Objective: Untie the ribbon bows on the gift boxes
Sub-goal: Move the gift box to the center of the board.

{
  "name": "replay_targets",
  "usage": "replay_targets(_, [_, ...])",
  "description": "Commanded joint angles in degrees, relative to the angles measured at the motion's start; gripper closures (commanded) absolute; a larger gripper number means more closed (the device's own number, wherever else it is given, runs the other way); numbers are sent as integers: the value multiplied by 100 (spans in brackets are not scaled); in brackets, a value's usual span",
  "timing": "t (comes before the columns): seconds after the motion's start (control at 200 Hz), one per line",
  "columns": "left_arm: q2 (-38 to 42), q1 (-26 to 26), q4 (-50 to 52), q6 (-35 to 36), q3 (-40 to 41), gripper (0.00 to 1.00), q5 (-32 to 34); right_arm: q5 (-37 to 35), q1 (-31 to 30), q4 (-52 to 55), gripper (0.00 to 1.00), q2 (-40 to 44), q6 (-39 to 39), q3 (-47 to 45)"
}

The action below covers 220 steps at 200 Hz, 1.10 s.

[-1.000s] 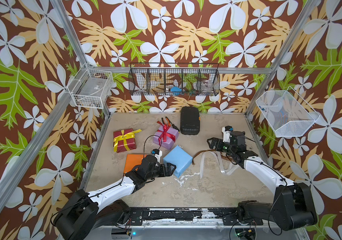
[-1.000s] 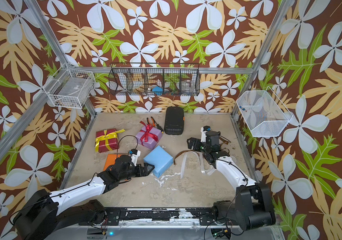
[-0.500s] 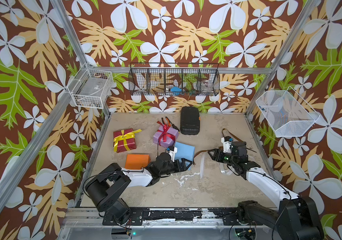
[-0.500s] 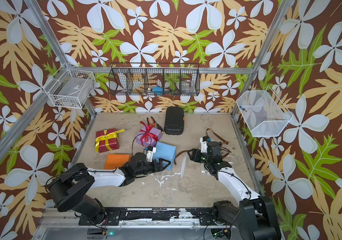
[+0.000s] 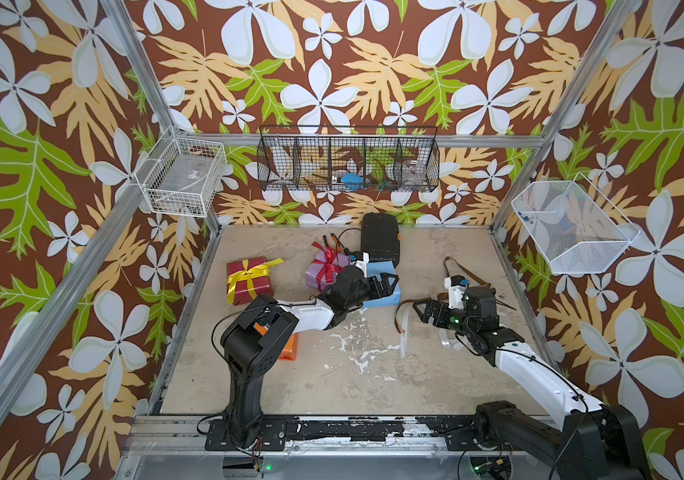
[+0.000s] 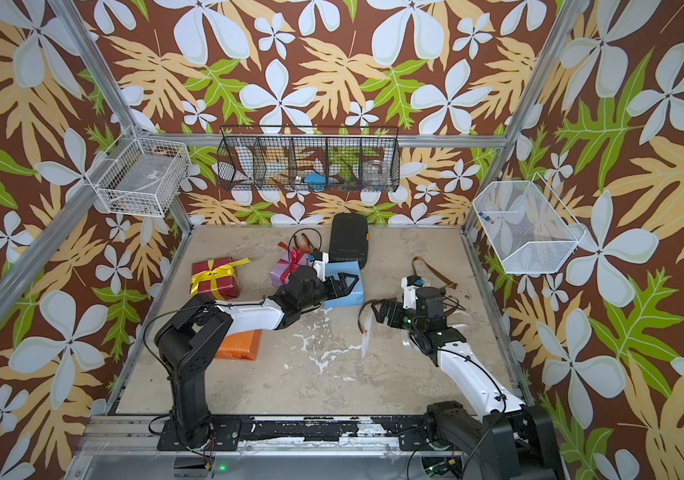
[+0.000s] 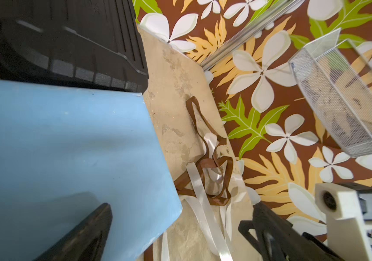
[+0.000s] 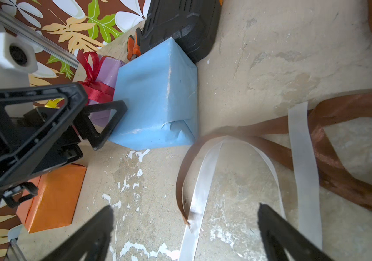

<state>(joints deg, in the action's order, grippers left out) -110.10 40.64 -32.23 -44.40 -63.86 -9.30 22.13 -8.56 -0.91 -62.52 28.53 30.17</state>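
A worn beige tabletop (image 5: 332, 382) carries everything. At its far edge lies a black ribbed plastic case (image 5: 379, 237). A light blue paper-wrapped box (image 5: 381, 301) sits with one corner touching the case and has no ribbon round it.

To the left stands a dark red paper-wrapped box (image 5: 248, 282), well apart from both grippers. A lilac paper-wrapped box (image 5: 319, 276) sits just beside the blue one. An orange paper-wrapped box (image 6: 238, 345), also bare of ribbon, lies nearer the front and is partly hidden under the left arm in both top views.

The left gripper (image 5: 390, 284) reaches over the blue box with its jaws spread wide and nothing between them. In the left wrist view one of its fingers (image 7: 85, 235) lies across the blue top. The right gripper (image 5: 420, 312) is low over the table to the right, its jaws likewise spread and empty.

A loose brown satin ribbon (image 8: 338, 162) and a loose white satin ribbon (image 8: 203, 180) lie tangled on the table. One white loop and a brown end lie between the right fingers, unpinched.

A yellow satin ribbon (image 5: 253, 272) is tied in a bow on the dark red box. A red satin ribbon (image 5: 329, 262) is tied on the lilac box, behind the left wrist and outside its jaws.
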Motion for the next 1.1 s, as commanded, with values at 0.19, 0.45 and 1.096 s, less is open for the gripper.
replay_targets(0.19, [997, -224, 1979, 1683, -817, 0, 770, 513, -131, -1135, 26, -278, 164, 129])
replay_targets(0.45, [725, -1634, 2385, 1909, -1387, 0, 584, -109, -1826, -1793, 70, -843, 553, 236])
replay_targets(1.096, [-2427, -2654, 3820, 2963, -4136, 0, -793, -676, -2726, -2646, 100, -3494, 489, 992])
